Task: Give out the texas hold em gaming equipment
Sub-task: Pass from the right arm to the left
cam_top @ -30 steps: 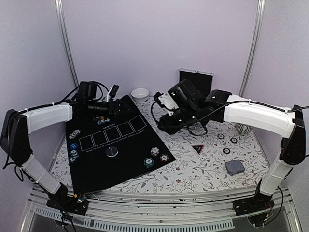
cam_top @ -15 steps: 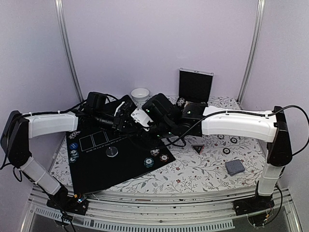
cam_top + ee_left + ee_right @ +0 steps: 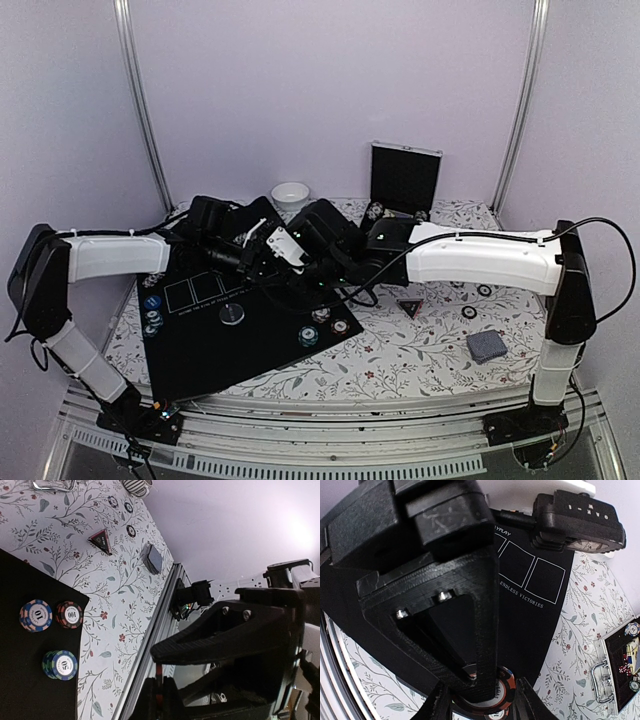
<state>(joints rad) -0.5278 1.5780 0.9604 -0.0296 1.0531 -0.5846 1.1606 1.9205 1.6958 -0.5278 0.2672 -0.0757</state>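
Over the black mat (image 3: pixel 200 350) my two grippers meet. My right gripper (image 3: pixel 273 262) (image 3: pixel 481 700) is shut on a small stack of red-black poker chips (image 3: pixel 505 692). My left gripper (image 3: pixel 255 255) (image 3: pixel 160 685) reaches into that stack, shut on the thin edge of a red chip (image 3: pixel 160 672). Three chip stacks (image 3: pixel 322 324) (image 3: pixel 69 614) sit on the mat's right corner, with more stacks (image 3: pixel 150 312) at its left edge. A grey button (image 3: pixel 232 314) lies mid-mat. The black-red triangular marker (image 3: pixel 410 307) (image 3: pixel 101 541) and the card deck (image 3: pixel 486 346) (image 3: pixel 153 559) lie on the floral cloth.
A silver-edged black case (image 3: pixel 405 180) (image 3: pixel 625 672) stands open at the back, with a small white bowl (image 3: pixel 290 193) to its left. Loose chips (image 3: pixel 470 312) (image 3: pixel 131 530) lie on the cloth at the right. Both arms crowd the mat's far half.
The right arm swung left over the mat with its chips to meet the left gripper. The left gripper moved right and closed from open onto a red chip.
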